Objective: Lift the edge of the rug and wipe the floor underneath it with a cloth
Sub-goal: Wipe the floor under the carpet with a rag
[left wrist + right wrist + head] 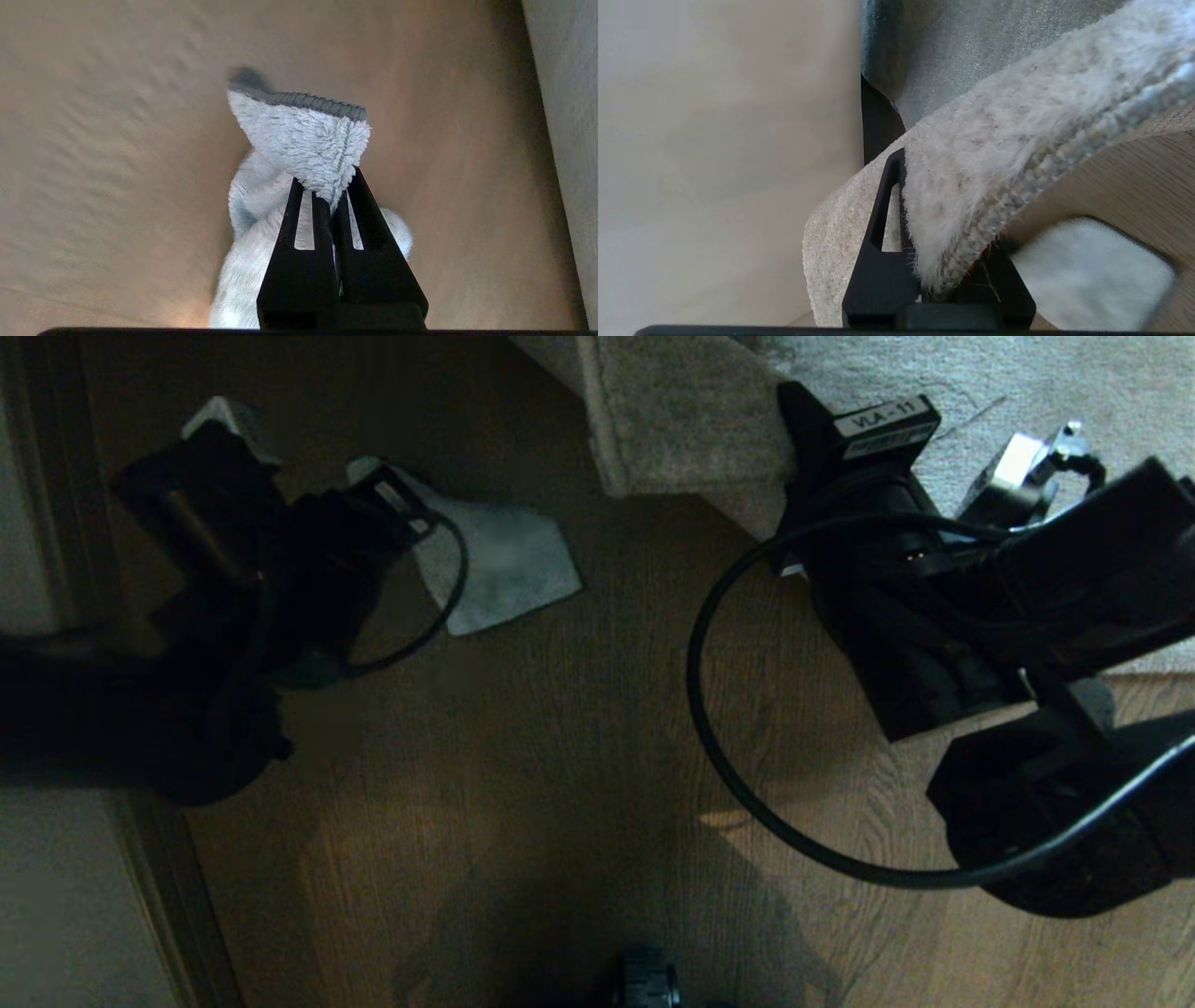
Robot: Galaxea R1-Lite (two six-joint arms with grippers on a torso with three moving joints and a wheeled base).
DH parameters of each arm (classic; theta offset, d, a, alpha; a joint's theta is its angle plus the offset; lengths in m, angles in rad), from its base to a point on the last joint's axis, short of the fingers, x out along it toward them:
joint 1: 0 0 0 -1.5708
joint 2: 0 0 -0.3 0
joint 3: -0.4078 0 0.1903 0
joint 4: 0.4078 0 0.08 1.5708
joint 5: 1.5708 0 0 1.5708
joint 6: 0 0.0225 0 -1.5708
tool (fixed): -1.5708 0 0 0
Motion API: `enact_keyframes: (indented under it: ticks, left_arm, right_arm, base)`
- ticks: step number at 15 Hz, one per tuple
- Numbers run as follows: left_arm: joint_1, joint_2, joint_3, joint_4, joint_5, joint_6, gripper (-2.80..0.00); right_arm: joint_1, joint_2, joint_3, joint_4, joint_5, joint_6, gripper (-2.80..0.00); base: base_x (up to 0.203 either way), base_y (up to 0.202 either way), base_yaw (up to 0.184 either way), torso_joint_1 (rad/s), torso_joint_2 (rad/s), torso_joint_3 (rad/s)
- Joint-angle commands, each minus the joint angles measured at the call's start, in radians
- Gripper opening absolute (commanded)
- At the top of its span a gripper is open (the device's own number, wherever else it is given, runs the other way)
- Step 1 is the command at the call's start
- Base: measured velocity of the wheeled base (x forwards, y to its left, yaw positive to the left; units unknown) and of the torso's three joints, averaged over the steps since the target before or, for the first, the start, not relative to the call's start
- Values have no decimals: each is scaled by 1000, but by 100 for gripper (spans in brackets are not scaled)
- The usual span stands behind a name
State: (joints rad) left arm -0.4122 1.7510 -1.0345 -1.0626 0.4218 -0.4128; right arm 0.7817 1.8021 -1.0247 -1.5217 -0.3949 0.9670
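Observation:
The cloth [509, 565], a pale grey-green rag, lies spread on the brown wood floor [560, 756] left of the rug. My left gripper [411, 523] is shut on one bunched corner of it. In the left wrist view the fluffy cloth [303, 140] is pinched between the black fingers [299, 242], with the rest trailing on the floor [117, 140]. My right gripper [798, 420] is shut on the rug edge [653, 429] and holds it raised off the floor. In the right wrist view the plush rug edge [994, 154] sits between the jaws of that gripper [943, 224], and the cloth [1087, 275] shows beyond it.
The grey-beige rug [1027, 383] spreads over the far right. A pale wall with a dark baseboard [140, 859] runs down the left side. A black cable [709, 709] loops from the right arm above the floor.

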Motion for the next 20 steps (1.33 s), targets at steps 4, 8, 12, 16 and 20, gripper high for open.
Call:
enact_keyframes:
  ticks: [4,8,12,16,20]
  left_arm:
    - [74,-139,105,-7,18,-22,-280]
    - [82,-259,293,-7,18,-23,-280]
    - [38,-398,519,-5,14,-20,-280]
    - [-47,-420,603,1,9,-18,-280]
    - [-106,-384,615,2,-6,-18,-280]
  right_arm:
    - [1,0,2,-48,-2,6,-280]
    - [1,-3,2,-48,-2,6,-280]
    - [2,-4,9,-48,-2,4,-280]
    - [2,-3,6,-48,-2,2,-280]
    - [2,2,6,-48,-2,2,-280]
  base:
    - [0,0,0,0,0,0]
    - [0,0,0,0,0,0]
    - [0,0,0,0,0,0]
    - [0,0,0,0,0,0]
    - [0,0,0,0,0,0]
